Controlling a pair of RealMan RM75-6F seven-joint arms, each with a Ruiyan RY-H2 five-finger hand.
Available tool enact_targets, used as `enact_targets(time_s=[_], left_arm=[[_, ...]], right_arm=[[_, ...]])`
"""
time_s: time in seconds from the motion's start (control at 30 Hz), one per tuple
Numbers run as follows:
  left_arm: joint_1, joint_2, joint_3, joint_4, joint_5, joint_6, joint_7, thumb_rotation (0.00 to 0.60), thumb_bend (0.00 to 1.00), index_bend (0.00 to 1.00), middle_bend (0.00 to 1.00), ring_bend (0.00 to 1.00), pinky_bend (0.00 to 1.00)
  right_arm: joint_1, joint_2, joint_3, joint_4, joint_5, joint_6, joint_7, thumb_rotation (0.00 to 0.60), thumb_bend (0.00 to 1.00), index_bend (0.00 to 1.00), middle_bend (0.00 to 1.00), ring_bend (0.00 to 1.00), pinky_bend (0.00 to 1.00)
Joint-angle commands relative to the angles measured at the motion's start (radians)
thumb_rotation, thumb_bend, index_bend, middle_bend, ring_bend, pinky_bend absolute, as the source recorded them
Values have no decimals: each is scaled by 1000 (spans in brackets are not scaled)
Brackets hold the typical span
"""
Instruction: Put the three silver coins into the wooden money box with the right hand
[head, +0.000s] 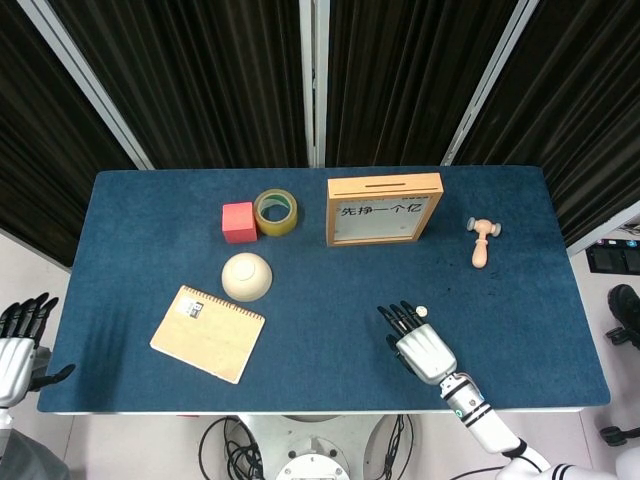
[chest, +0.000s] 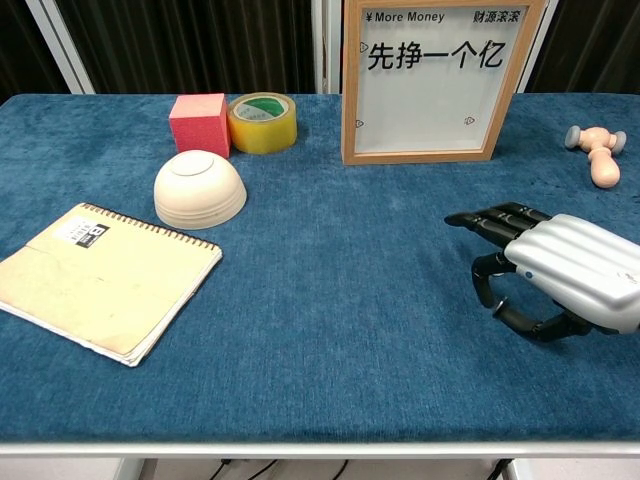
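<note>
The wooden money box stands upright at the back middle of the blue table, its slot on top; the chest view shows its front. My right hand lies low over the cloth near the front right, fingers stretched toward the box. One silver coin lies on the cloth just beyond its fingertips. In the chest view the right hand has its thumb curled under the palm, and a coin shows edge-on between thumb and finger. My left hand hangs off the table's front left corner, fingers apart and holding nothing.
A red cube, a tape roll, an upturned cream bowl and a spiral notebook sit on the left half. A small wooden mallet lies right of the box.
</note>
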Motion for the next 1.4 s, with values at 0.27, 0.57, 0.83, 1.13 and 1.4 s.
enact_targets(time_s=[0.27,0.57,0.83,1.13,1.4], left_arm=[[-2,2,1,-8,4,1,9,600,0,7,0,0,0],[-2,5,1,-16,8,5,12,600,0,7,0,0,0],[-3,13,2,-27,4,-3,20,600,0,7,0,0,0],[-5,13,2,-28,5,-5,16,600,0,7,0,0,0],[-4,14,3,-30,6,-3,18,600,0,7,0,0,0]], right_arm=[[-2,10,-3,-8,-5,13,6,600,298,491,0,0,0],[-3,15,-5,-9,-13,28,16,600,304,491,0,0,0],[0,13,-1,-6,-7,24,12,600,395,488,0,0,0],[0,11,3,-4,-8,31,14,600,394,543,0,0,0],[-1,15,3,-7,-8,38,18,600,395,631,0,0,0]])
